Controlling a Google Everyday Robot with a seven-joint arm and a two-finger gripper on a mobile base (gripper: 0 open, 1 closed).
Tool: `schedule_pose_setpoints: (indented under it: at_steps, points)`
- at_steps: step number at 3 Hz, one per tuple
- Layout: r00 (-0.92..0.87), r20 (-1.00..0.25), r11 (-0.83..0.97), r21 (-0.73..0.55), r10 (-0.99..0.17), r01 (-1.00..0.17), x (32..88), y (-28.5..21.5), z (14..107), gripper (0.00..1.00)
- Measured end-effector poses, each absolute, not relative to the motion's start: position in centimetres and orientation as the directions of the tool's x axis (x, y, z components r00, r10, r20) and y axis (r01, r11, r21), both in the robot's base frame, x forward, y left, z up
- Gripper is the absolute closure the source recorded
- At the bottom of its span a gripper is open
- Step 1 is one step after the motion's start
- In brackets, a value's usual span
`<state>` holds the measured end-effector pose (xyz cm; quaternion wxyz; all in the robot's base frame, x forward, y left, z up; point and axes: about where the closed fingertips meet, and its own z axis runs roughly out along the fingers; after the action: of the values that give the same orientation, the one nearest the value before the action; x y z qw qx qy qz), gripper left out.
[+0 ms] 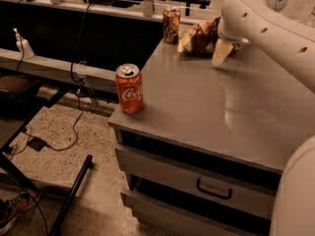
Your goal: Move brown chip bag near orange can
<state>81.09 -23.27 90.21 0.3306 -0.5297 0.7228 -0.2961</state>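
The brown chip bag (199, 36) is at the far side of the grey cabinet top (211, 107), my gripper's cream-yellow finger (219, 52) pointing down at it. The orange can (172, 25) stands upright at the far left corner, just left of the bag and a small gap from it. My gripper (222, 37) is at the bag's right part, mostly hidden behind my white wrist, and is open. My white arm comes in from the upper right.
A red cola can (129, 88) stands upright at the cabinet's near left corner, close to the edge. Drawers with a dark handle (214, 191) are below. On the floor to the left are cables (74, 127) and a black stand leg (71, 195).
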Motion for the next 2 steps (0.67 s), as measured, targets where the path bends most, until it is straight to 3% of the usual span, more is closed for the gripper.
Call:
schedule_pose_setpoints:
  at_steps: [2]
  points:
    - [-0.148, -0.404, 0.416, -0.729, -0.903, -0.543, 80.3, -29.3, 93.1, 0.0]
